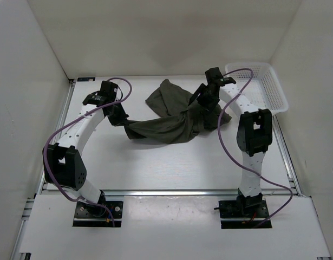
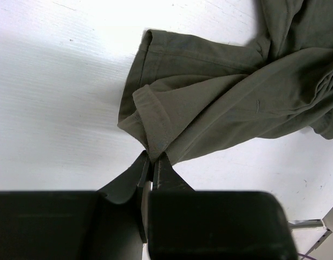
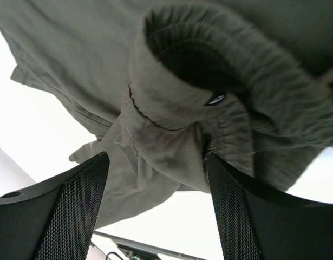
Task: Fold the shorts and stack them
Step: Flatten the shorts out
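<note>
One pair of shorts (image 1: 171,116), crumpled mid-table (image 1: 155,168), lying between two grippers. Left gripper (image 2: 151,162) pinching leg hem corner, fingers pressed together. Right gripper (image 3: 155,162) spread wide, waistband bunched between fingers; contact unclear. One basket (image 1: 269,86), far right corner. Top view hides both sets of fingertips.

Top view: I cannot make out the fingertips of the right gripper (image 1: 200,102) against the dark shorts (image 1: 166,124). Right wrist view: the shorts run off the top and right edges. Left wrist view: they run off the upper right.
</note>
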You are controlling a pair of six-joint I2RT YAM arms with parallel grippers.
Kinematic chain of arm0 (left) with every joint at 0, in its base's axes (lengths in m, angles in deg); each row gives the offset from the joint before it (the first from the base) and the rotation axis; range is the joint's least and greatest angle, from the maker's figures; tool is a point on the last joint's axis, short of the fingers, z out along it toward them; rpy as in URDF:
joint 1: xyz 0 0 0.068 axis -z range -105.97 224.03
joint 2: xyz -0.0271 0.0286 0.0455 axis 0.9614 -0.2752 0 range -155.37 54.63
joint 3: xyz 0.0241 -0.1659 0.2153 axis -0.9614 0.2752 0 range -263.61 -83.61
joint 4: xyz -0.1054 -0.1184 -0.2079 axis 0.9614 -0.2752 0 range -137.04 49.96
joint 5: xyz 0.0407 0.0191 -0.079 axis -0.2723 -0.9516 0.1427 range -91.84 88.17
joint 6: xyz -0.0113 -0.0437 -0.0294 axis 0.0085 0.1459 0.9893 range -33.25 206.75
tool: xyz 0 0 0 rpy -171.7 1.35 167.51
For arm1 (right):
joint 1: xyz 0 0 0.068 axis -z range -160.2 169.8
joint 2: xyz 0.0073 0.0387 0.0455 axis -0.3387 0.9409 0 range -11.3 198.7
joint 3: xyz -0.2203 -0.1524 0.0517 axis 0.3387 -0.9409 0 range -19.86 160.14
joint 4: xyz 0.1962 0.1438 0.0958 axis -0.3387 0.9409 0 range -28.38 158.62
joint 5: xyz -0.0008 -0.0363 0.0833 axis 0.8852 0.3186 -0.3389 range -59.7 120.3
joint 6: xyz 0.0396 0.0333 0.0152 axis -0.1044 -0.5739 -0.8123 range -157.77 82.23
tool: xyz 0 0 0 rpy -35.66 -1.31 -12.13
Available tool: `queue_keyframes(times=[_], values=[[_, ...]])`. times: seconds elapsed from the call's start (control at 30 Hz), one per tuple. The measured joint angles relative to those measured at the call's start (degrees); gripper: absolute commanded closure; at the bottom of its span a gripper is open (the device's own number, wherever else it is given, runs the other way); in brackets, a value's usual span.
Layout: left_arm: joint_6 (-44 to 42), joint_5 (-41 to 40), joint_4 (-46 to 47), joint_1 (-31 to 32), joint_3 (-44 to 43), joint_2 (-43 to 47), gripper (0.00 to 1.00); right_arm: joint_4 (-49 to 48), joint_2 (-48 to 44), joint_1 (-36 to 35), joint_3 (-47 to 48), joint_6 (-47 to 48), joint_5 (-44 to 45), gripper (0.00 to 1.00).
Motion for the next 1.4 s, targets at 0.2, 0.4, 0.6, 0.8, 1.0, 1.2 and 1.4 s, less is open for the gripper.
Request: queue_keyframes(times=[0.2, 0.4, 0.6, 0.8, 1.0, 1.2, 1.4], values=[[-0.04, -0.07, 0.02, 0.00, 0.00, 0.02, 0.90, 0.90, 4.48, -2.16, 3.63, -2.89, 2.99, 0.36], [-0.04, -0.22, 0.04, -0.17, 0.09, 0.09, 0.90, 1.31, 7.98, -2.03, 5.49, -4.59, 5.73, 0.62], [-0.26, -0.24, 0.02, -0.76, 0.59, 0.68, 0.90, 1.31, 8.37, -1.84, 5.75, -5.33, 7.45, 1.00], [-0.39, 0.57, -1.79, -2.25, -2.01, -0.17, 0.90, 2.54, 8.09, -1.07, 8.04, -3.26, 8.59, 1.00], [-1.25, 3.39, -4.24, -6.56, -27.19, -8.68, 0.90, 5.14, 8.79, 4.46, 32.48, 1.11, 3.39, 1.00], [-1.97, 8.63, -4.44, -9.75, -52.63, -14.84, 0.90, -3.02, -0.70, 10.10, 40.19, 4.96, -5.68, 1.00], [-2.64, 9.94, -1.66, -10.64, -36.30, -2.03, 0.90, -12.90, -26.18, 7.87, 7.04, 15.41, -8.17, 1.00]])
